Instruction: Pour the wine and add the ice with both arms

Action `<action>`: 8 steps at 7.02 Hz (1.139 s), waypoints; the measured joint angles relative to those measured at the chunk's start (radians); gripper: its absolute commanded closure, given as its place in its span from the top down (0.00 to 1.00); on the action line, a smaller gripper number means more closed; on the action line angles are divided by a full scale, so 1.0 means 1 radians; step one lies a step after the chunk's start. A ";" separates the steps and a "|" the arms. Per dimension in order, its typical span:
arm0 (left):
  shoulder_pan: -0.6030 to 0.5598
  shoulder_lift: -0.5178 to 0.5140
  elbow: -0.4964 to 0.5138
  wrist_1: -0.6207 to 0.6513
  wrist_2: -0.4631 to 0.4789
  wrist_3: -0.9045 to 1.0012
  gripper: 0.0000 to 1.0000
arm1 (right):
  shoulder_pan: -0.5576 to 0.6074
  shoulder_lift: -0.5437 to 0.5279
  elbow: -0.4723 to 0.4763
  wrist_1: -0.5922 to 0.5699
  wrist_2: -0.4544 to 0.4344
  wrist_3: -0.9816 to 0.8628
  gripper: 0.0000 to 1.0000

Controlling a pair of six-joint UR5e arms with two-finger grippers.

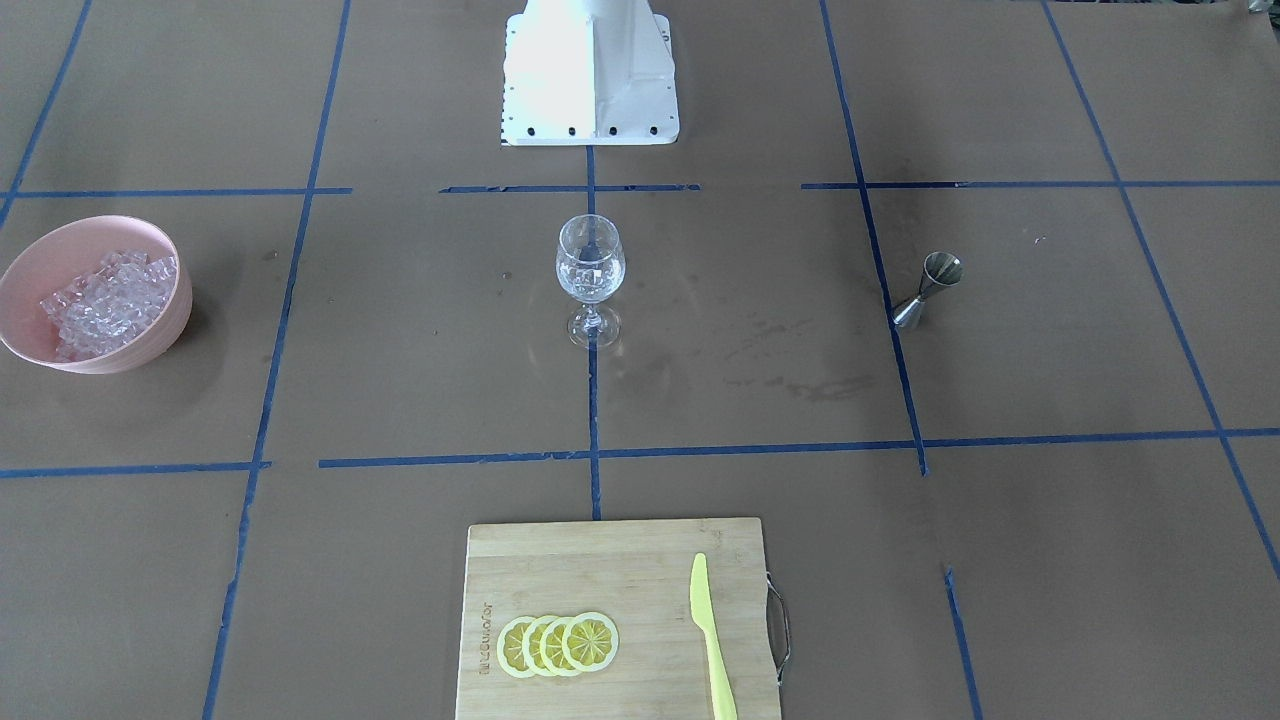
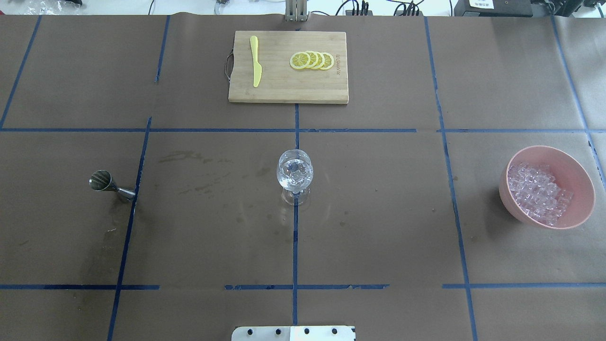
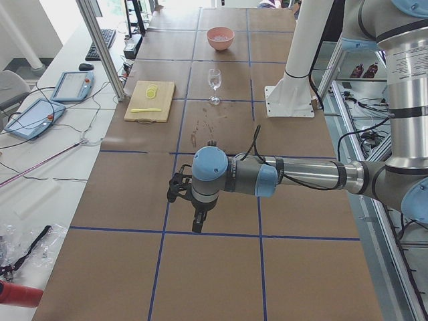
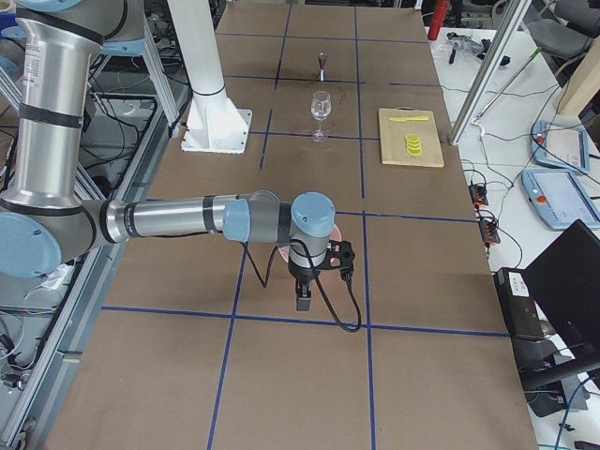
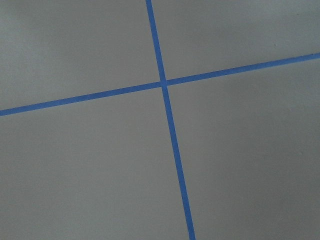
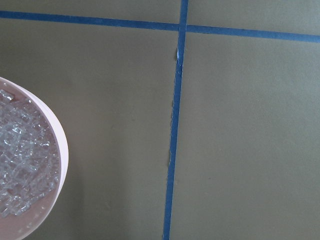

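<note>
The wine glass (image 1: pixel 590 270) stands upright at the table's middle, also in the overhead view (image 2: pixel 294 173); its bowl holds something clear. The ice (image 1: pixel 105 300) is a heap of small clear cubes in a pink bowl (image 2: pixel 584 189), partly seen in the right wrist view (image 6: pixel 20 160). A steel jigger (image 2: pixel 106 183) stands on the robot's left side. My left gripper (image 3: pixel 190 204) shows only in the exterior left view, hanging over bare table. My right gripper (image 4: pixel 314 281) shows only in the exterior right view, near the pink bowl. I cannot tell whether either is open or shut.
A wooden cutting board (image 2: pixel 284 92) lies at the far middle, with lemon slices (image 2: pixel 311 60) and a yellow knife (image 2: pixel 255 67) on it. The white robot base (image 1: pixel 590 70) is at the near edge. Blue tape lines cross the brown table.
</note>
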 measured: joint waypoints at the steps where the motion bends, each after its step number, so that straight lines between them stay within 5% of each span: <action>1: 0.000 0.001 0.002 0.001 0.003 0.000 1.00 | 0.000 0.000 0.003 0.000 0.000 0.001 1.00; 8: 0.000 0.010 0.014 0.003 0.010 -0.001 1.00 | 0.000 -0.001 0.004 0.007 0.000 0.002 1.00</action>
